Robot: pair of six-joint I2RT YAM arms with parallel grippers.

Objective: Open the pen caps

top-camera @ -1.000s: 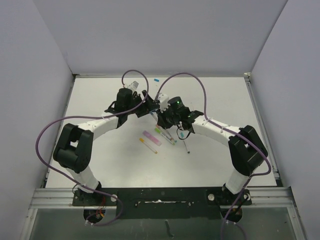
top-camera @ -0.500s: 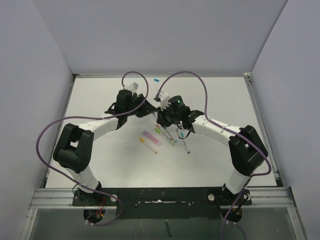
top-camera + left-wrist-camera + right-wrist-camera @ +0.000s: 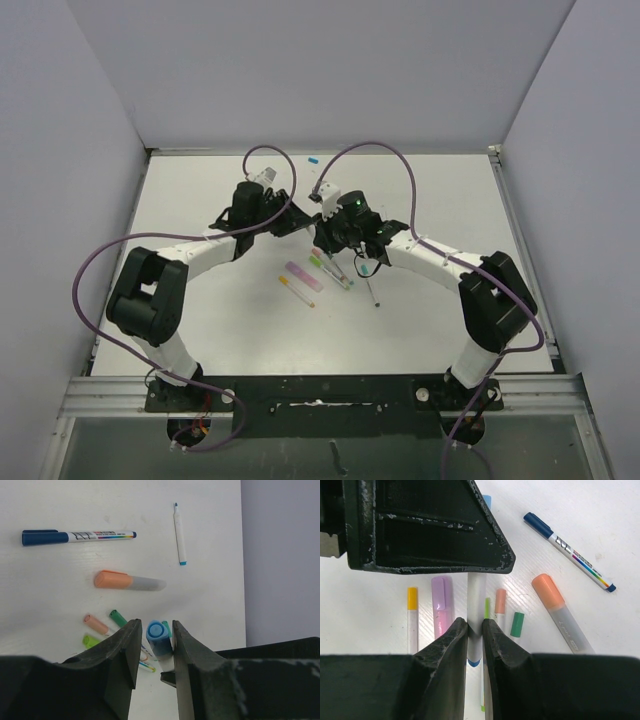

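Your left end effector is closing around the stubby light-blue plastic cap, and at its 3 o'clock your right end effector clamps the thin white barrel.

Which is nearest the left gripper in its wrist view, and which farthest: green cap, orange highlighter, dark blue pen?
1. Green cap, just left of the left gripper.
2. Orange highlighter, farther up, centre.
3. Dark blue pen, top left.

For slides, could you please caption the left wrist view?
Left end effector closing around a blue cap, orange highlighter lying beyond.
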